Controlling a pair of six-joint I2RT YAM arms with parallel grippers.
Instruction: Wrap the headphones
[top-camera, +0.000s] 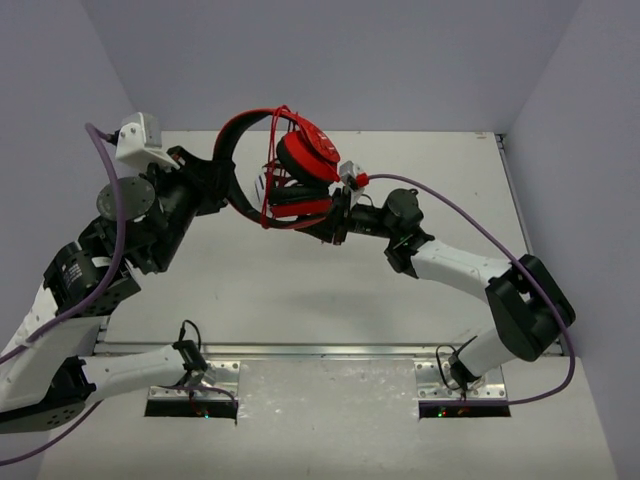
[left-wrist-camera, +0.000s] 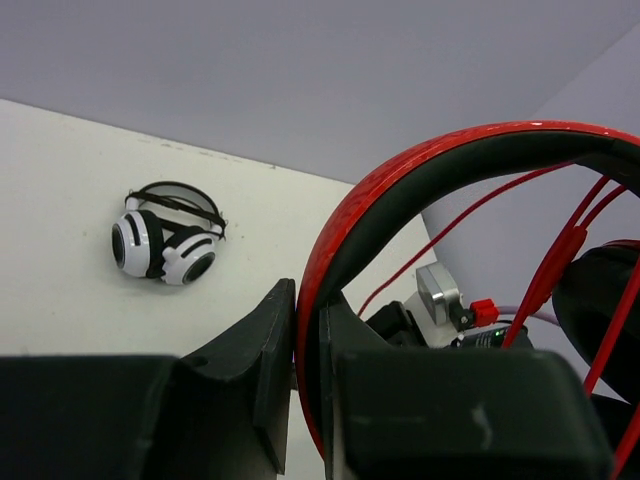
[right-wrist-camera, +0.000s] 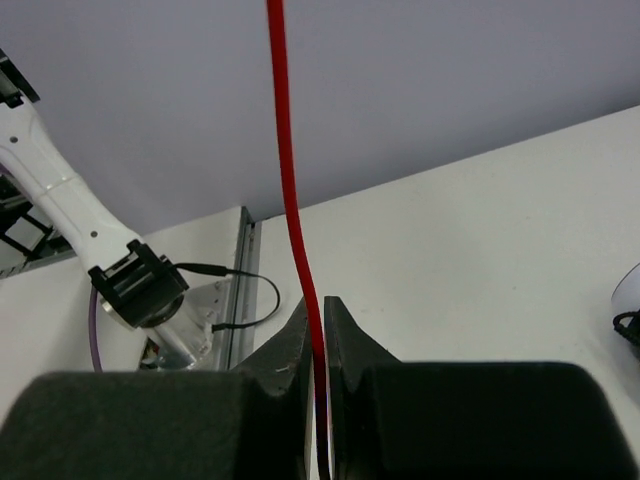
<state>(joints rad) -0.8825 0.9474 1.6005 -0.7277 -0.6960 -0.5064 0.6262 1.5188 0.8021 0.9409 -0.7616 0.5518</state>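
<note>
Left fingers (left-wrist-camera: 265, 350): clamped on the red headband (left-wrist-camera: 400, 180) of the headphones (top-camera: 306, 155).
Right fingers (right-wrist-camera: 350, 340): pinched shut on the thin red cable (right-wrist-camera: 285, 150).
Striped headphones (left-wrist-camera: 165, 245): lying on the worktop (left-wrist-camera: 60, 200).

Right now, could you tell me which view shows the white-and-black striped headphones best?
Left wrist: the striped headphones show whole and unblocked. Top external hides most of them behind the red headphones; right wrist shows at most a sliver.

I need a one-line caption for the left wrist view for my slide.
Left gripper clamps the red headphones by the headband; white-and-black striped headphones lie on the table beyond.
</note>
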